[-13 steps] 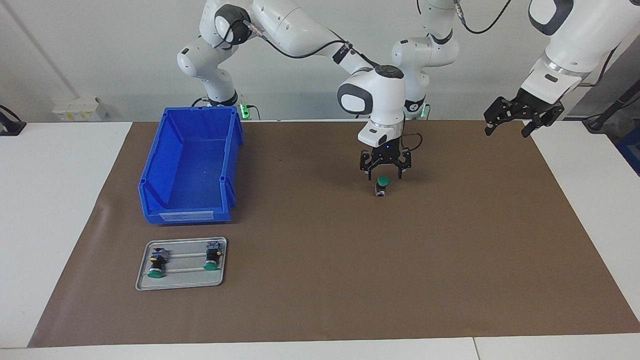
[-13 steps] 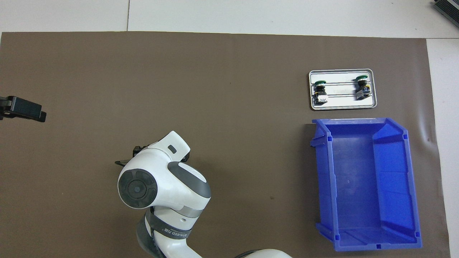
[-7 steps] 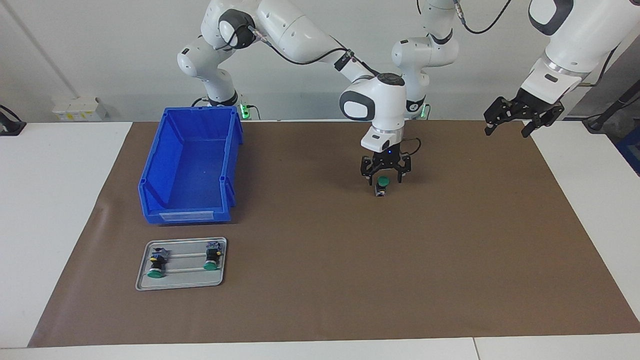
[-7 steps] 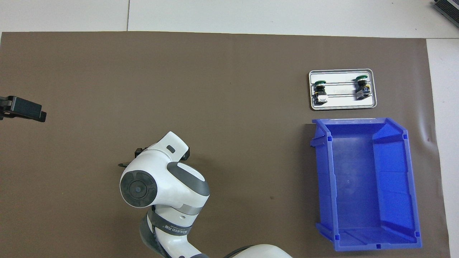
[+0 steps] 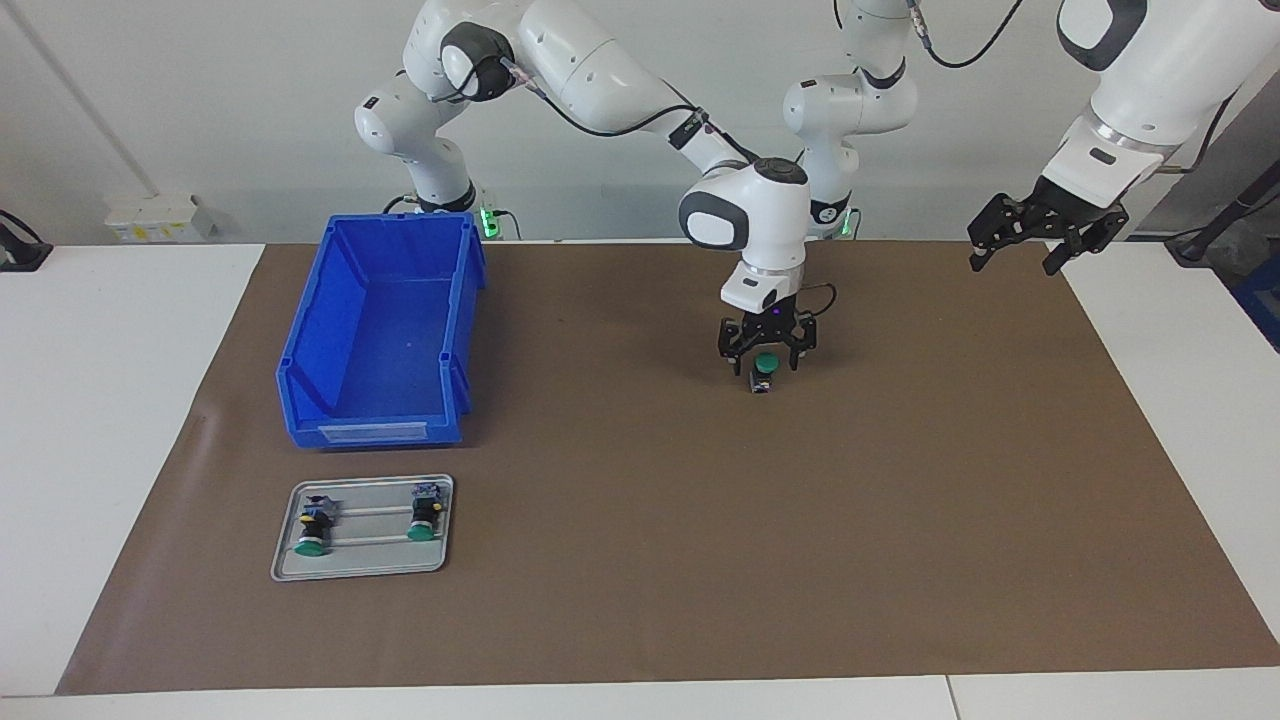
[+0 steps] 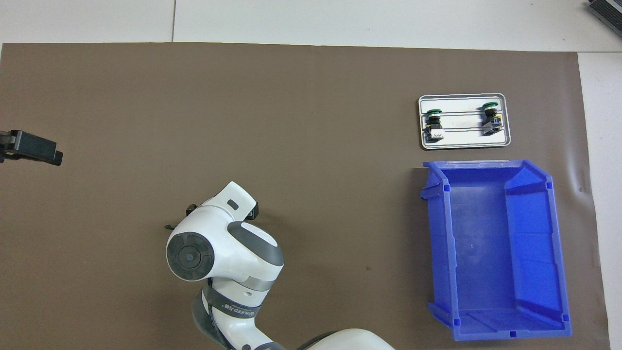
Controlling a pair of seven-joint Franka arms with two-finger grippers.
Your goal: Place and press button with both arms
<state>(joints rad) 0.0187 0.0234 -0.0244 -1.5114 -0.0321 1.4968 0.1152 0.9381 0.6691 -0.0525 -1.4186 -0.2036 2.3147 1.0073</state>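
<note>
Your right claw straddles the button, fingers spread; off-centre, it tips it. Left claw waits, open.

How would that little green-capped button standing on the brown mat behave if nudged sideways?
The small push-button with a round green cap stands upright on a narrow base, so it probably tips easily. Its cylindrical black body could then roll. The right gripper straddling it may steady it.

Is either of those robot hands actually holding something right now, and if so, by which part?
Probably nothing. The right hand is low around the green cap of the button standing on the brown mat, fingers spread. The left hand waits open and empty.
</note>
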